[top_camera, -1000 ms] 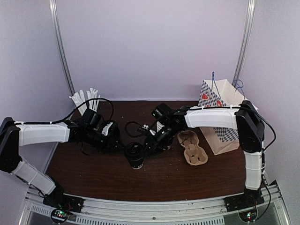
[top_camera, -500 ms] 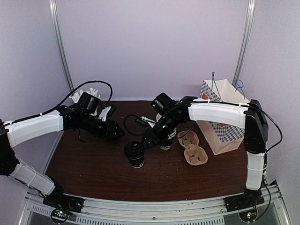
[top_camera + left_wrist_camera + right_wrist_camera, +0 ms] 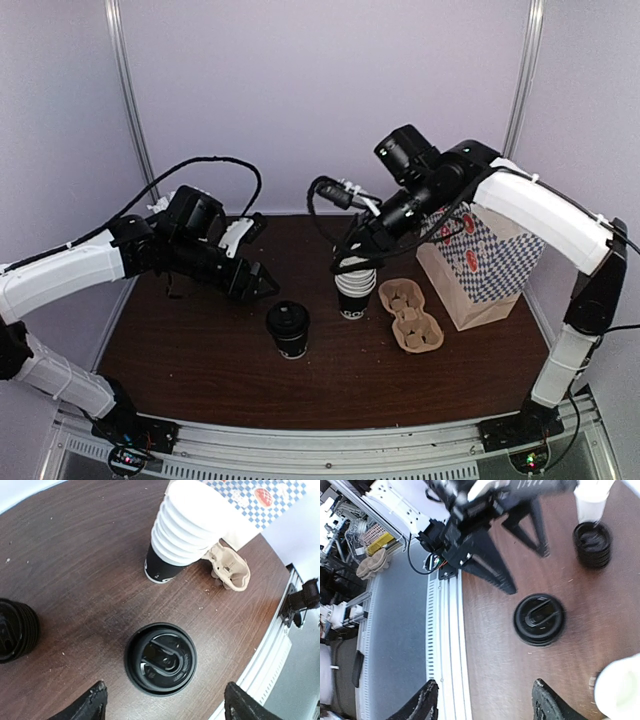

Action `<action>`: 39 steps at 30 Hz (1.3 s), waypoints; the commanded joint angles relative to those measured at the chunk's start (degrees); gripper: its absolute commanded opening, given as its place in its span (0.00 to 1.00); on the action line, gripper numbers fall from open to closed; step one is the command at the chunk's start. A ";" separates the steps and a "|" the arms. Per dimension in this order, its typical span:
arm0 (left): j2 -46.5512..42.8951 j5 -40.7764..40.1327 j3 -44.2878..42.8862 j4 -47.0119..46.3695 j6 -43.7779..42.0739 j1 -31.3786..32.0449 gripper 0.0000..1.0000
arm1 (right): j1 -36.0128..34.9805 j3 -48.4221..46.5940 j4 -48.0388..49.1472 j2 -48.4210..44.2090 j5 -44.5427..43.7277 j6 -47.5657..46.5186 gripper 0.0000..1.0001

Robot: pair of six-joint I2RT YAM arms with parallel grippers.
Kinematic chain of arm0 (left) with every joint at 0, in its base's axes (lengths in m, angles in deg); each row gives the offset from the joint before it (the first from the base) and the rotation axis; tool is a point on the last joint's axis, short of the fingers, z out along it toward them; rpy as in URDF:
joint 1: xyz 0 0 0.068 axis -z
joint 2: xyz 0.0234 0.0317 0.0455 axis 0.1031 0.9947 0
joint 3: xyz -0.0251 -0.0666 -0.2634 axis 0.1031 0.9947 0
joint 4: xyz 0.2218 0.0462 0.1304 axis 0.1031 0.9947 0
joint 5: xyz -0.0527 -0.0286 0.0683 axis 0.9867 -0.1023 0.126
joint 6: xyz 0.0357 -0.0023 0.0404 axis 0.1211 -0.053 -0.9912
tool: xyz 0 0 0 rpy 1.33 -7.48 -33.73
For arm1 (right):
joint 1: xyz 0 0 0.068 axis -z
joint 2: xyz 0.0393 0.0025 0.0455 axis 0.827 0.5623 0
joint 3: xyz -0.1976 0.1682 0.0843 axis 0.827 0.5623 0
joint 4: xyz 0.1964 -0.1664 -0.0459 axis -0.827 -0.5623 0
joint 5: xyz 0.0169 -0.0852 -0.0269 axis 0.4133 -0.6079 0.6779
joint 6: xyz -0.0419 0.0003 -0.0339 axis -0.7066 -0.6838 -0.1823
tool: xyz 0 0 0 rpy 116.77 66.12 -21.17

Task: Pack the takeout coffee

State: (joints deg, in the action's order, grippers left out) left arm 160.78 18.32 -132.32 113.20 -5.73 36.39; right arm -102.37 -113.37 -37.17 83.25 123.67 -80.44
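Note:
The takeout coffee (image 3: 288, 328), black with white lettering, with a black dome lid, stands upright on the brown table left of centre. It shows from above in the left wrist view (image 3: 160, 658) and in the right wrist view (image 3: 539, 619). My left gripper (image 3: 262, 284) is open and empty, raised just left of and behind the cup; its fingertips (image 3: 95, 701) straddle open table near the lid. My right gripper (image 3: 350, 250) is open and empty, held high over the stack of lidless white cups (image 3: 355, 285), away from the coffee.
A brown pulp cup carrier (image 3: 410, 313) lies right of the white cups. A blue-checked paper bag (image 3: 480, 255) stands at the far right. A stack of black lids (image 3: 15, 630) sits left of the coffee. The metal front rail (image 3: 447, 645) runs along the near table edge.
Both grippers have drawn away from the coffee. The right arm has risen up and back over the cup stack. The left gripper has lifted. The coffee has not moved.

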 commanded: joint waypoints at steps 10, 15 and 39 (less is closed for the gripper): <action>13.08 -14.75 -13.84 12.09 -7.78 6.04 0.92 | 23.94 13.52 -1.49 -21.89 -5.64 -9.59 0.74; 18.10 -13.50 -18.55 17.52 -8.24 6.04 0.98 | 28.38 23.58 0.90 -28.20 -4.07 -10.48 0.77; 22.93 -8.78 -17.83 17.49 -10.82 7.80 0.96 | 32.87 31.40 6.46 -32.26 -8.29 -7.80 0.79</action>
State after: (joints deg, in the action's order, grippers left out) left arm 182.77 10.14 -149.92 131.46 -15.53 43.12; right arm -70.11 -82.90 -32.89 51.30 118.18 -89.69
